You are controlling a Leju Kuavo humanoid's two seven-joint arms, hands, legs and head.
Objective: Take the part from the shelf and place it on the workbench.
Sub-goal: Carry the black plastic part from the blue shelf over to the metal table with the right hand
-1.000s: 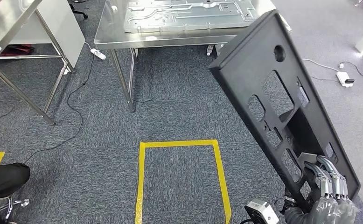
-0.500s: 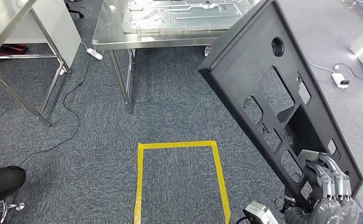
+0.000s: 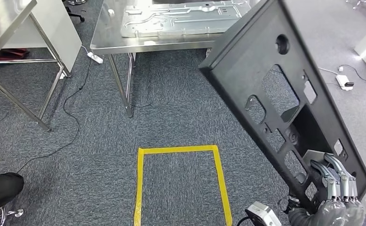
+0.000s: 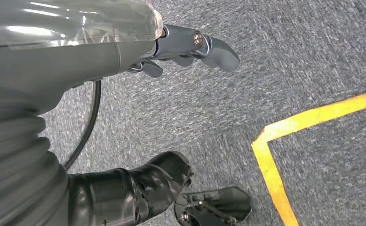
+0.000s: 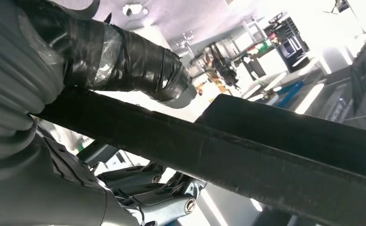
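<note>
The part is a large black plastic panel [image 3: 240,63] with several cutouts. It stands tilted on the right of the head view, its top corner reaching over the workbench edge. My right hand [image 3: 338,188] grips the panel's lower end, fingers curled over its face. In the right wrist view the panel's edge [image 5: 247,150] runs between my taped thumb [image 5: 139,61] and fingers [image 5: 171,197]. The workbench [image 3: 124,45] is a steel table ahead with a stamped metal sheet [image 3: 171,21] lying on it. My left hand [image 4: 195,47] hangs over the carpet, holding nothing.
A yellow tape rectangle [image 3: 181,150] marks the carpet in front of me. A second steel table [image 3: 7,19] stands at the left. Cables and a power strip [image 3: 95,57] lie by the workbench legs. A dark stool [image 3: 0,188] sits at the lower left.
The whole view has shifted slightly. The panel stays in my right hand's grip, tilted the same way.
</note>
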